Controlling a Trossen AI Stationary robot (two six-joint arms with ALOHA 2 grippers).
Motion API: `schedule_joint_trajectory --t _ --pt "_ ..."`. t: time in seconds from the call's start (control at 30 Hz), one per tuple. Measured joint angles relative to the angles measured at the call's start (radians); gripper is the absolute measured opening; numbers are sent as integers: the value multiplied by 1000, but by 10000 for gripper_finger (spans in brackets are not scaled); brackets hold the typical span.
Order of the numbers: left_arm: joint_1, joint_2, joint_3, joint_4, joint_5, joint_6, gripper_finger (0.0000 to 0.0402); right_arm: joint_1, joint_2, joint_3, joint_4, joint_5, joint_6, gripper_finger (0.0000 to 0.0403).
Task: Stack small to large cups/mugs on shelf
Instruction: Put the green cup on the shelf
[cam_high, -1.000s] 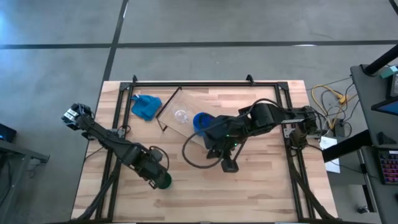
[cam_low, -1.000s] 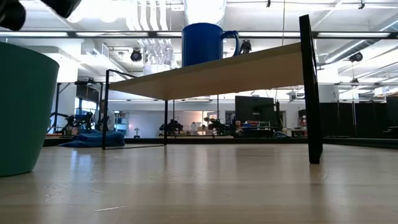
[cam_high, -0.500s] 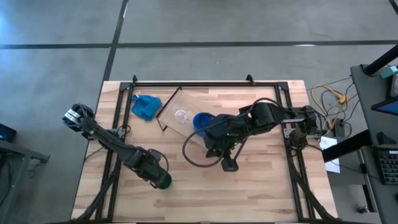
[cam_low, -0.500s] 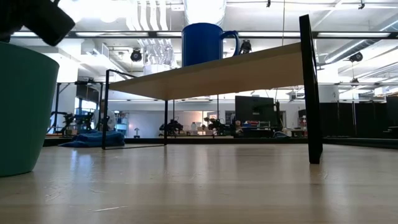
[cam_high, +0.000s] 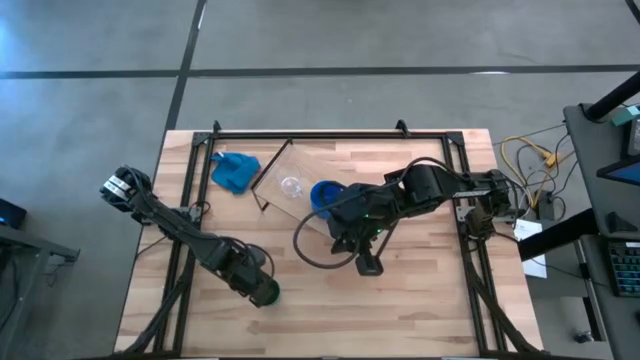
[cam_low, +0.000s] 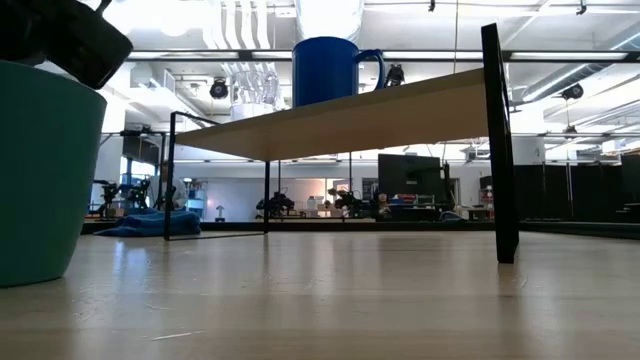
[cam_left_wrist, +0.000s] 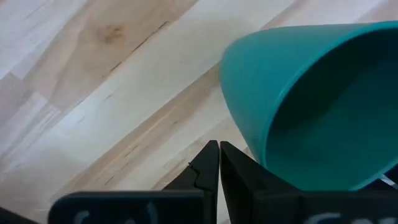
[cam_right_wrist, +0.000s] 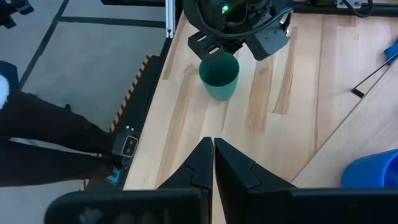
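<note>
High view: left claw (cam_high: 260, 288) sits over the green cup (cam_high: 264, 292) at the near left of the tabletop (cam_high: 420, 300), well apart from the shelf (cam_high: 300, 190). Shelf lies at the far centre-left; clear glass cup (cam_high: 291, 186) and blue mug (cam_high: 323, 194) stand on it side by side, glass to the left. Blue cloth (cam_high: 234, 171) lies left of the shelf. Right claw (cam_high: 367, 264) hangs over the tabletop centre, just near of the mug.

Low view: green cup (cam_low: 45, 175) stands upright on the tabletop at far left, left claw (cam_low: 70, 40) at its rim. Blue mug (cam_low: 330, 70) stands on the shelf plank (cam_low: 370, 120), handle to the right; glass cup (cam_low: 252, 88) beside it on the left.

Left wrist view: fingers (cam_left_wrist: 214, 171) pressed together, holding nothing; green cup (cam_left_wrist: 311, 106) just beside them, upright on the tabletop.

Right wrist view: right fingers (cam_right_wrist: 208, 163) also together, empty. Green cup (cam_right_wrist: 219, 77) farther off under the left claw (cam_right_wrist: 233, 37); blue mug (cam_right_wrist: 373, 171) at the edge.
</note>
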Motion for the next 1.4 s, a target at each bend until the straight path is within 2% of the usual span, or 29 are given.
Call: schedule_joint_trajectory --t 0.33,0.57,0.8,1.07,1.4 --pt "31 0 1 115 -70 12 0 0 0 0 0 0 0 9" --pt "83 16 0 153 -92 91 0 0 -2 -14 1 0 -9 9" --pt "138 22 16 154 -120 212 0 2 3 -110 29 0 -54 9" --pt "165 -49 49 152 -201 293 0 -9 5 -180 272 0 -56 9" --pt "169 -145 48 52 -221 295 0 -28 3 -187 259 0 2 9"
